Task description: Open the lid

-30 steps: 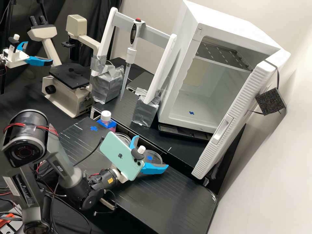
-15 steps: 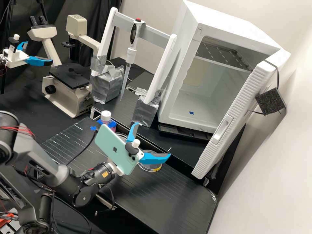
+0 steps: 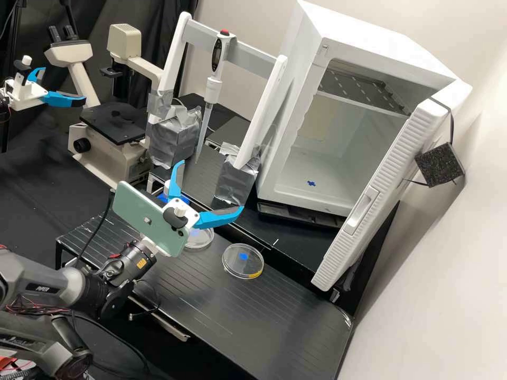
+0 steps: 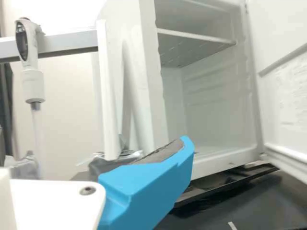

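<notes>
Jaws spread, empty, above the tabletop (image 3: 296,311).
Near its far edge: dish lid (image 3: 244,264), likely light, slippery, best gripped by the rim.

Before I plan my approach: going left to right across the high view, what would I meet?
Microscope → partly hidden dish → dish with yellow mark → white door.

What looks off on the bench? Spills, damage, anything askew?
No spill or breakage visible. The white cabinet's door hangs wide open, with a black block strapped to it, and the pipette stand has feet wrapped in crumpled silver tape: looks makeshift, possibly deliberate.
</notes>
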You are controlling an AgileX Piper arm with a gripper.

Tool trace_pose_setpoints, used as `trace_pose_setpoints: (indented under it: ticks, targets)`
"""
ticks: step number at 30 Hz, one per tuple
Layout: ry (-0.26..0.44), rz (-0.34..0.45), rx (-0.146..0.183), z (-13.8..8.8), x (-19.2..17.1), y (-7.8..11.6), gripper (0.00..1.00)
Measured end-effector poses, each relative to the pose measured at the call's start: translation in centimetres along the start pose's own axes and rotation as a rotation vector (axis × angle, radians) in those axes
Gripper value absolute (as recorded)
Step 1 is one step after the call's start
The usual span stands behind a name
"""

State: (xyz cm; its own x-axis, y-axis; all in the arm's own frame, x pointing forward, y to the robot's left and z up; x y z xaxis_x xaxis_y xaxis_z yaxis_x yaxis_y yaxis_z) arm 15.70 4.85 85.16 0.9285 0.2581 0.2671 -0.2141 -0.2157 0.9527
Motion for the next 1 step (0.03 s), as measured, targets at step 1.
trace_pose_setpoints:
  ticks: [1]
  targets:
    - [-0.002, -0.004, 0.007, 0.01, 0.03, -0.12, 1.0]
